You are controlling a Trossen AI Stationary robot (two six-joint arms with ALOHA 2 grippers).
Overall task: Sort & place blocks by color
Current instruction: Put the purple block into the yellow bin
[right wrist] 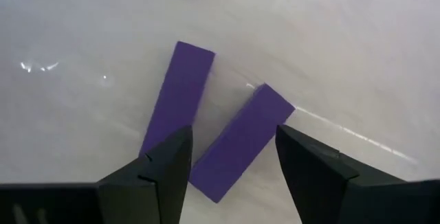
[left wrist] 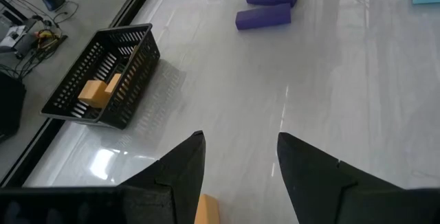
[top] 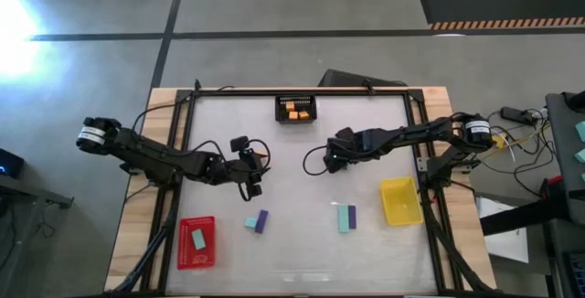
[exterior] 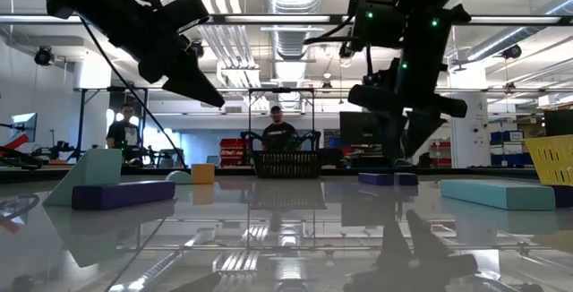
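Note:
Two purple blocks (right wrist: 177, 97) (right wrist: 240, 141) lie flat on the table, side by side, under my right gripper (right wrist: 234, 131). That gripper is open and points steeply down, a finger on either side of the nearer block. In the high view the right arm (top: 322, 161) hides both blocks. My left gripper (left wrist: 240, 138) hangs open above the table at centre left (top: 253, 181). A single orange block (left wrist: 206, 209) lies on the table under it. Two teal and purple pairs (top: 256, 221) (top: 345, 218) lie near the front.
A black basket (top: 295, 109) with orange blocks stands at the far edge. A red tray (top: 196, 241) at front left holds a teal block. A yellow tray (top: 400, 199) stands at the right. People stand in the room beyond the table (exterior: 277, 131).

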